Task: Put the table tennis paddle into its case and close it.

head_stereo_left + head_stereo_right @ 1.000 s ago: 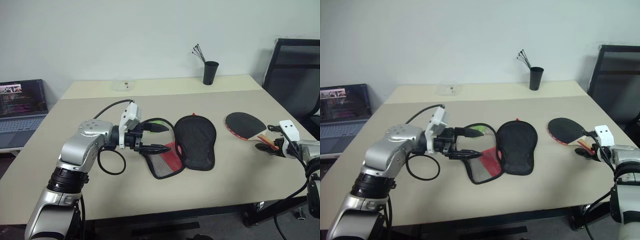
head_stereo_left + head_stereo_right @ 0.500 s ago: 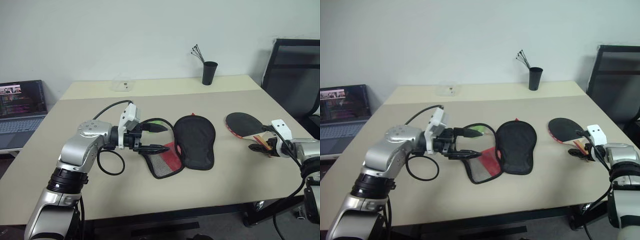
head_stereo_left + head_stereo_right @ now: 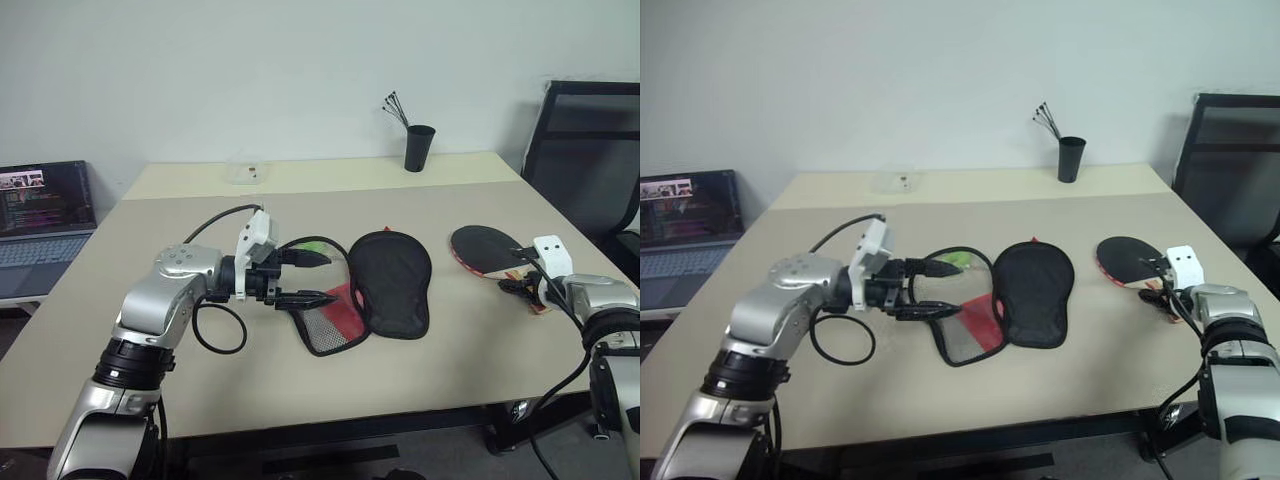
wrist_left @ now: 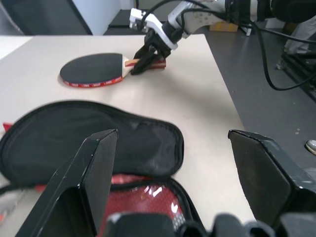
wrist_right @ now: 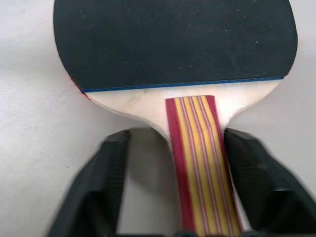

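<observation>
right wrist view has my right gripper [image 5: 195, 192] straddling the table tennis paddle [image 5: 177, 54] handle, one finger either side with gaps showing, so partly open and not clamped yet; handle axis runs straight along my fingers, blade beyond. paddle lies flat on the table [image 3: 450, 340] at my right, so right arm is nearer. left gripper [image 3: 315, 276] hovers wide open, empty, well above the left part of the case [image 3: 385, 285] mid-table.

An office — a beige desk [image 3: 300, 400] against a plain white wall, an open laptop [image 3: 45, 215] beside it, a black office chair [image 3: 585, 150], a black pen cup [image 3: 420, 147]
</observation>
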Controlling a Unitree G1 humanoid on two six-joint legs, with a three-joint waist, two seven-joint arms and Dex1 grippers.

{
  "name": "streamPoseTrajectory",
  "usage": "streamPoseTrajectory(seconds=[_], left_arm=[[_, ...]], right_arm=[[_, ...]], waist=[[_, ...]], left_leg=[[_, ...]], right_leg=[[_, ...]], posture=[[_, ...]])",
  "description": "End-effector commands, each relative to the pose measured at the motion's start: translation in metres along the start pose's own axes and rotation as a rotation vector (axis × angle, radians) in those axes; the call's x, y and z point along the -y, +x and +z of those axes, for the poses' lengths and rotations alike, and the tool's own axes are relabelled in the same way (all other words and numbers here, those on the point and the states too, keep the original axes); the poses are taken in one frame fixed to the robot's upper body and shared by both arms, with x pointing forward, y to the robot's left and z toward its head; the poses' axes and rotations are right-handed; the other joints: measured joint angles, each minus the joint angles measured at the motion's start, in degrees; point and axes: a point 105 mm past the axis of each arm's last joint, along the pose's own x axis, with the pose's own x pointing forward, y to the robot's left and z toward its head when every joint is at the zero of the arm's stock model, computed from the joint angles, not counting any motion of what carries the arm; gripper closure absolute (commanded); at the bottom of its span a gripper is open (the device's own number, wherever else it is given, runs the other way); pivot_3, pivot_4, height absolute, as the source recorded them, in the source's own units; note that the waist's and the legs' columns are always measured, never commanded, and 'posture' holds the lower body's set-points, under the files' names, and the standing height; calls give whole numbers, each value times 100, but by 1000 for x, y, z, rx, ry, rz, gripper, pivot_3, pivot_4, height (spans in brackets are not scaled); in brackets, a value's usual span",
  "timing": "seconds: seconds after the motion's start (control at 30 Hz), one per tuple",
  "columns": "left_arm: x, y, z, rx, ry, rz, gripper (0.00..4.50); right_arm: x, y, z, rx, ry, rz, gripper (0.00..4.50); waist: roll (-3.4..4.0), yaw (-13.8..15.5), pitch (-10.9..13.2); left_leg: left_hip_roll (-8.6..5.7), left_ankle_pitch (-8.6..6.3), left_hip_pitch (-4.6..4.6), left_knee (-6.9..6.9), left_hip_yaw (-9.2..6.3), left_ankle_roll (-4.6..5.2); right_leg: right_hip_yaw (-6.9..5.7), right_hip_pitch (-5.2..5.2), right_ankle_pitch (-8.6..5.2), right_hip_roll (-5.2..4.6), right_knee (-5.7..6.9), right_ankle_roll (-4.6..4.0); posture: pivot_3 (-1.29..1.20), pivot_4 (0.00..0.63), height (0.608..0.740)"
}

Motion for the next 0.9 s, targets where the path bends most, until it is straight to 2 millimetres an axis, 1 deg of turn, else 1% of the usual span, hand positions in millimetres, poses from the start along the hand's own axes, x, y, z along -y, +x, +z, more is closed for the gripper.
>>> streamPoseTrajectory(seconds=[0.03, 0.07, 0.1, 0.23, 0.27, 0.33, 0.4, 0.47, 0.57, 0.6, 0.63, 0.7, 0.73, 0.8, 0.9], left_arm=[[0, -13, 12, 3, 59, 41, 590], [0, -14, 11, 0, 57, 44, 590], [0, -17, 10, -5, 53, 54, 590], [3, -25, 5, -20, 35, 83, 590], [4, -27, 3, -24, 28, 90, 590], [7, -29, 0, -27, 16, 101, 590], [9, -30, -1, -25, 8, 108, 590], [10, -29, -2, -22, 3, 112, 590], [12, -29, -3, -19, -4, 114, 590], [12, -28, -3, -19, -5, 115, 590], [12, -28, -3, -19, -6, 113, 590], [12, -27, -3, -19, -7, 111, 590], [12, -26, -3, -18, -7, 109, 590], [12, -25, -3, -16, -7, 105, 590], [12, -23, -3, -15, -4, 101, 590]], right_arm=[[8, -2, -1, -4, 11, -49, 3071], [7, -2, 0, -2, 11, -49, 3327], [7, -3, 4, 11, 13, -48, 3407], [5, -9, 25, 75, 28, -23, 3407], [3, -13, 33, 99, 34, -12, 3407], [-6, -23, 49, 144, 41, 18, 3407], [-19, -33, 60, 180, 61, 44, 3407], [-40, -44, 66, 207, 89, 73, 3407], [-81, -55, 64, 221, 119, 136, 3407], [-90, -58, 64, 224, 130, 147, 3407], [-104, -60, 65, 230, 147, 168, 3407], [-125, -63, 65, 232, 175, 198, 3407], [-143, -64, 64, 229, 186, 230, 3407], [-170, -65, 62, 221, 202, 271, 3407], [-196, -64, 60, 207, 224, 303, 3407]], waist=[[-1, 1, 0], [-1, 1, 0], [-1, 1, 0], [0, 3, 0], [1, 5, 1], [3, 9, 2], [7, 8, 5], [7, 8, 5], [8, 1, 4], [8, 0, 4], [8, 1, 4], [10, 6, 6], [10, 12, 6], [10, 13, 5], [10, 13, 5]], left_leg=[[-2, 0, 0, 1, 0, 0], [-2, 0, -1, 4, 0, 0], [-3, 0, -1, 4, 0, 0], [-3, 0, -3, 7, 1, 1], [-3, 0, -5, 6, 0, 1], [-1, 0, -13, 2, 0, 1], [2, -1, -15, -5, -4, 1], [4, -1, -16, -13, -10, 1], [12, -1, -11, -25, -20, 0], [13, -1, -9, -26, -24, 0], [14, 0, -6, -28, -27, 0], [14, 0, -6, -28, -29, 0], [13, 1, -7, -28, -30, 0], [10, 1, -9, -28, -31, 0], [8, 0, -13, -29, -31, 0]], right_leg=[[0, 0, 1, -2, 0, 0], [1, 1, 2, -2, 0, 1], [1, 2, 2, -4, 0, 1], [3, -1, 3, -6, 0, 1], [3, -3, 3, -6, 0, 1], [3, -11, 3, -6, 0, 1], [4, -17, 2, -5, -2, 1], [5, -22, 1, -4, -2, 0], [2, -23, 0, -3, -2, -1], [1, -22, 0, -3, -2, -1], [-1, -22, 0, -3, -1, -1], [-8, -21, -1, -3, 3, -3], [-10, -21, -1, -2, 3, -3], [-9, -21, -1, 2, 1, -3], [-5, -22, -1, 1, -6, -3]], posture=[[0, 150, 740], [0, 150, 740], [0, 150, 740], [0, 150, 740], [0, 150, 740], [0, 150, 740], [0, 150, 740], [0, 150, 740], [0, 150, 740], [0, 150, 740], [0, 150, 740], [0, 150, 740], [0, 150, 740], [0, 150, 740], [0, 150, 740]])
